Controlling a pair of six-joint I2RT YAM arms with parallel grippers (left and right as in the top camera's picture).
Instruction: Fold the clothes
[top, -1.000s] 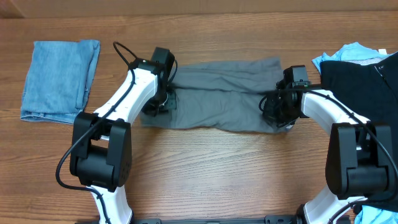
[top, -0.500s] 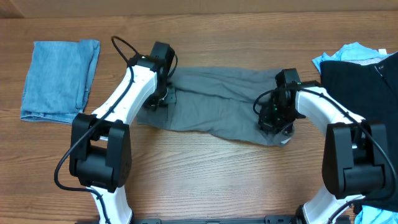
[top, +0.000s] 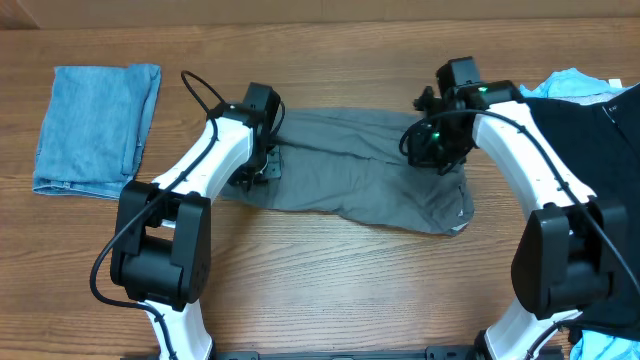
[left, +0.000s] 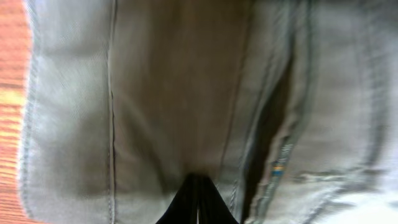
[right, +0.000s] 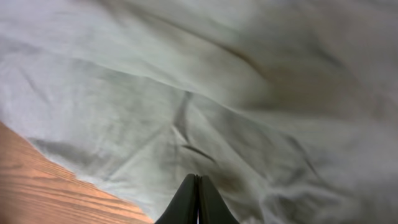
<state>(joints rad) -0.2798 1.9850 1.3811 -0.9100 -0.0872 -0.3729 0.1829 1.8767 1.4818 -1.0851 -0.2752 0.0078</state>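
1. Overhead: Grey shorts (top: 350, 190) lie spread across the middle of the bench (top: 330, 300), between a folded denim piece (top: 95, 130) at far left and a black garment (top: 590, 130) lying over a light-blue one (top: 565, 82) at far right. The left end effector (top: 258, 165) sits on the shorts' left end and the right end effector (top: 435, 150) is raised above their upper right part. One arm works each end, apparently so the cloth can be carried over in one even fold.
2. Left wrist: The left end effector (left: 198, 186) is clenched, its tips meeting at the shorts (left: 155, 93) beside a seam and a dark opening in the cloth. It looks to be pinching fabric near the edge, where bench wood shows.
3. Right wrist: The right end effector (right: 198, 183) is likewise clenched. Creases in the shorts (right: 249, 112) run toward its tip, which is raised above the cloth. Bare bench shows at lower left.
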